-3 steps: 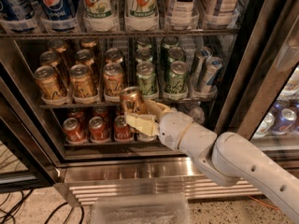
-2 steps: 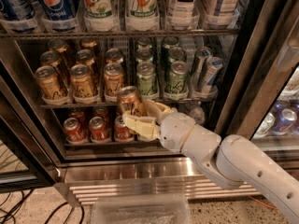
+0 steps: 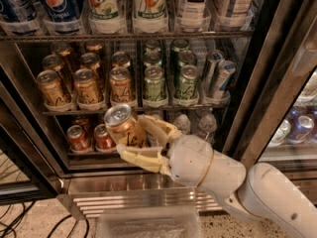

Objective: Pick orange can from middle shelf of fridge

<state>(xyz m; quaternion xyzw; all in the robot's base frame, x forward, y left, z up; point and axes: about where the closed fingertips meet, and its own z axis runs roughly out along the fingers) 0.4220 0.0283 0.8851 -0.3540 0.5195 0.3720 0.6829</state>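
Observation:
My gripper [image 3: 141, 142] is shut on an orange can [image 3: 124, 126], its cream fingers [image 3: 141, 158] above and below the can's body. The can is tilted, silver top up and to the left, held in front of the lower rack, just below the middle shelf [image 3: 133, 108] of the fridge [image 3: 257, 83]. Several more orange cans [image 3: 87, 87] stand in lanes on the left of the middle shelf, with green cans [image 3: 154, 83] and silver cans [image 3: 222, 78] to their right. My white arm [image 3: 233, 182] comes in from the lower right.
Tall soda bottles [image 3: 104, 6] fill the rack above. Short red cans [image 3: 79, 138] and water bottles [image 3: 205, 125] stand on the rack below, behind my gripper. The ribbed vent grille [image 3: 129, 202] runs along the base. A clear plastic bin [image 3: 148, 224] sits at the bottom.
My gripper has moved the orange can a little left and outward from the fridge, tilting it further. The cans on the shelf have not moved.

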